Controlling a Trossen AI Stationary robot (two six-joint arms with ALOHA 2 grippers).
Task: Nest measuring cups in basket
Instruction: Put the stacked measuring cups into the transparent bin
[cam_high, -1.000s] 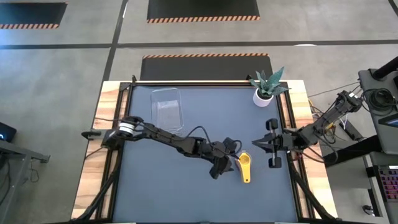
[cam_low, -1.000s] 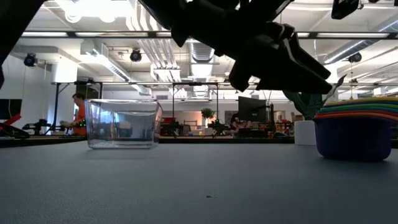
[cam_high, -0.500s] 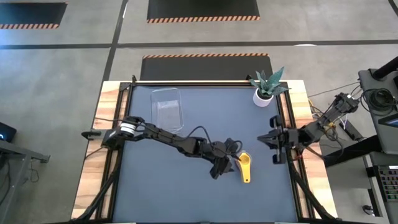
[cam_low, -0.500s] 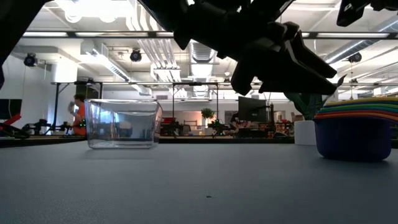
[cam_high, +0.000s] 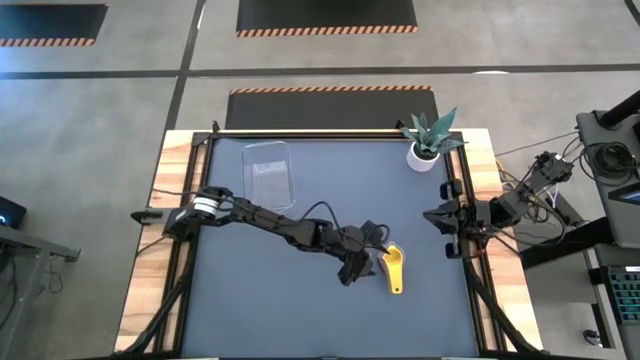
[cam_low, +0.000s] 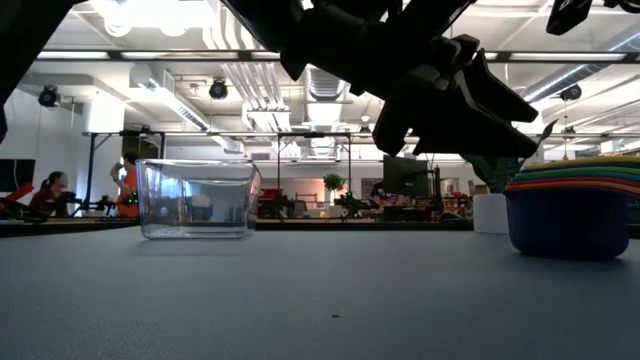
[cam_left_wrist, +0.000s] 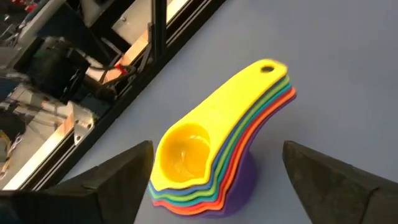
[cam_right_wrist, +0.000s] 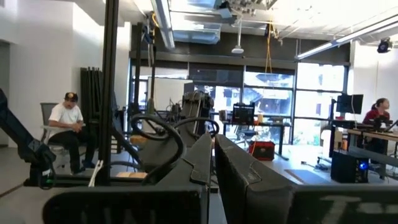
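Observation:
The measuring cups sit nested in one stack, yellow on top and purple at the bottom, the handles fanned out together. The stack rests on its bottom cup on the mat, right of centre, and shows at the right of the low view. My left gripper hovers open just left of the stack, clear of the table; its fingers frame the stack without touching it. The clear basket stands empty on the far left part of the mat. My right gripper waits shut at the table's right edge.
A white pot with a green plant stands at the far right corner. Dark frame rails run along the table's sides. Open mat lies between the stack and the basket. People sit in the room behind.
My right arm has drawn back from beside the stack toward the table's right edge, its gripper turning as it went. The stack and the basket have stayed where they were.

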